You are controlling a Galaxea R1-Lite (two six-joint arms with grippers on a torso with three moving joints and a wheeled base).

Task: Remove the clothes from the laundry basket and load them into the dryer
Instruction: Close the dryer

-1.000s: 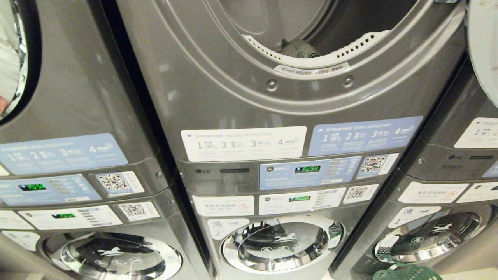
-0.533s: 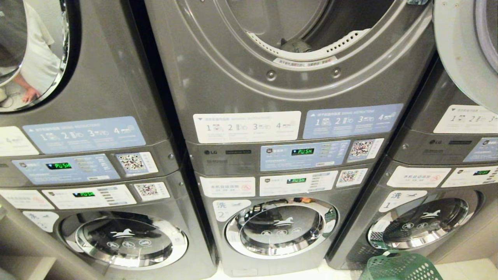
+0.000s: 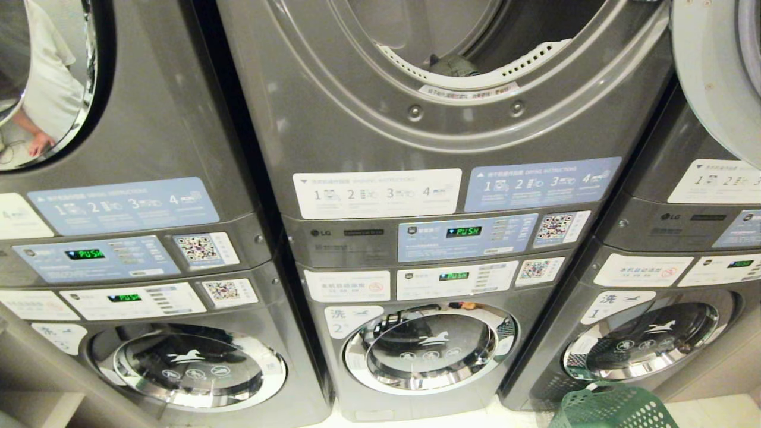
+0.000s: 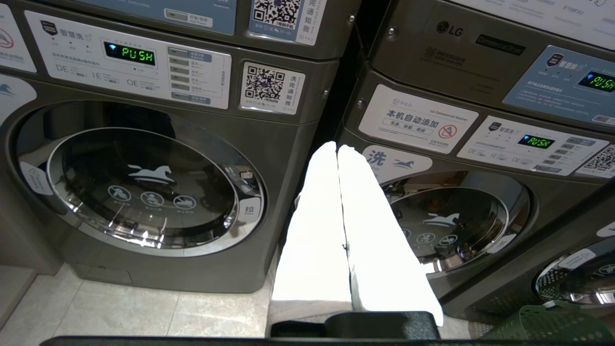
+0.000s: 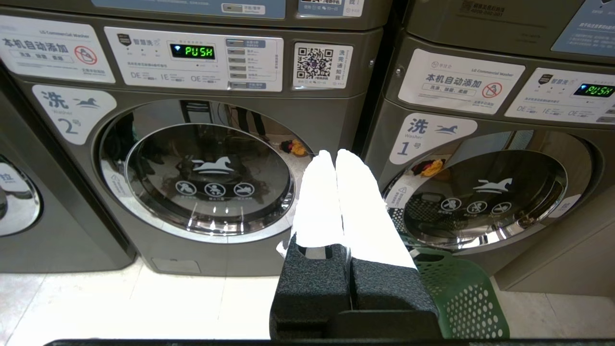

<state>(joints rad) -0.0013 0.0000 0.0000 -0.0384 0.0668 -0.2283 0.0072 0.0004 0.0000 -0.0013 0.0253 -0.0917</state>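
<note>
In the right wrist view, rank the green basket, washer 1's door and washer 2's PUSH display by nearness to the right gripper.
1. green basket, on the floor just beside the right gripper
2. washer 1's door, behind the basket
3. washer 2's PUSH display, up on the neighbouring machine's panel

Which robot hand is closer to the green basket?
Right. The right gripper, shut and empty, hangs just beside the green laundry basket. The left gripper, also shut, is farther off, with the basket at its view's corner.
</note>
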